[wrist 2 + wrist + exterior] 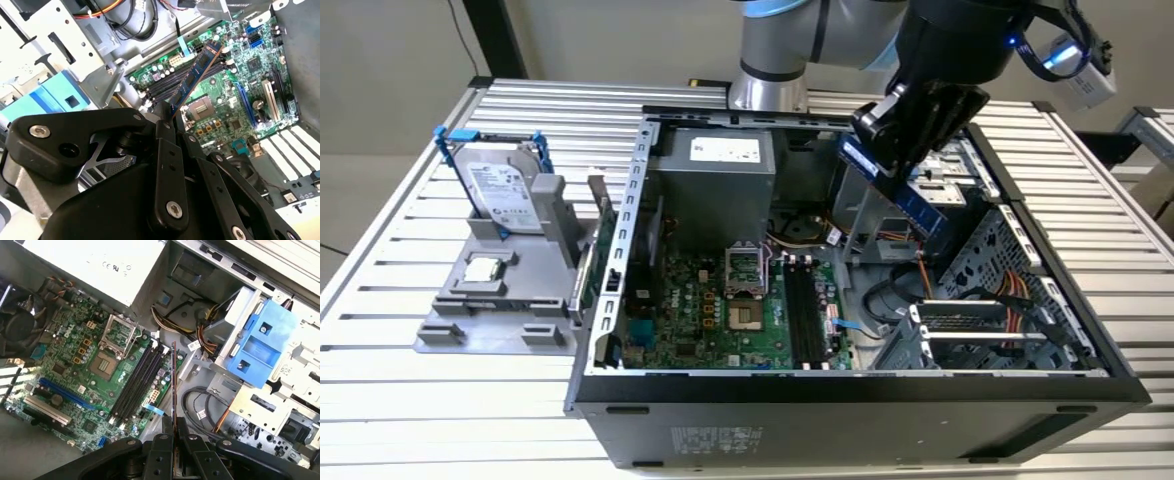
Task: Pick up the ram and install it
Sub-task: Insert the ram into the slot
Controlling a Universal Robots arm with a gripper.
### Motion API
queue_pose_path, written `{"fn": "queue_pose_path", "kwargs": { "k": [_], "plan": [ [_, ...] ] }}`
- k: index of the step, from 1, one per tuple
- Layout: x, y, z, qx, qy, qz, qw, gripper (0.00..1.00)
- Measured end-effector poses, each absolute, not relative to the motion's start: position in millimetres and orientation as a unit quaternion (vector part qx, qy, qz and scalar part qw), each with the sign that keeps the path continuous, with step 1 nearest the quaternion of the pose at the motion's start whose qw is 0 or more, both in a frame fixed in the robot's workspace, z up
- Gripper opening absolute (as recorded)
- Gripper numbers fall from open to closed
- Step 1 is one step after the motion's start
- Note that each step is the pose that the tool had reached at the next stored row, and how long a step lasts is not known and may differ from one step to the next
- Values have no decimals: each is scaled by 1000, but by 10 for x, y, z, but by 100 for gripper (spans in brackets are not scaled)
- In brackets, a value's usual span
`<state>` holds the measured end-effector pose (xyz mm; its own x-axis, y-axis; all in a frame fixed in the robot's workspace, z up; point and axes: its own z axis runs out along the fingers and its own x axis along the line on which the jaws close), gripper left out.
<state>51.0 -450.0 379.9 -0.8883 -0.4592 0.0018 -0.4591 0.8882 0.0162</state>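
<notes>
- One ram stick clamped in the gripper, which grips its middle; it hangs tilted above the open case.
- Lower edge hangs clear of the black slots, open air between.
- Blue drive bracket near.

Black gripper is hiding thin blue-green ram stick's held middle; grey robot arm is running off exterior view's top.

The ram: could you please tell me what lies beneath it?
Below the ram, apart from it, lie the motherboard and its black memory slots. The gripper hides the ram's held middle.
</notes>
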Motion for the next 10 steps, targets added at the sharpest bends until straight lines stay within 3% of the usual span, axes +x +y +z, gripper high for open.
{"fn": "queue_pose_path", "kwargs": {
  "k": [10],
  "plan": [
    [510,-4500,3799,196,-980,-8,2,0]
  ]
}}
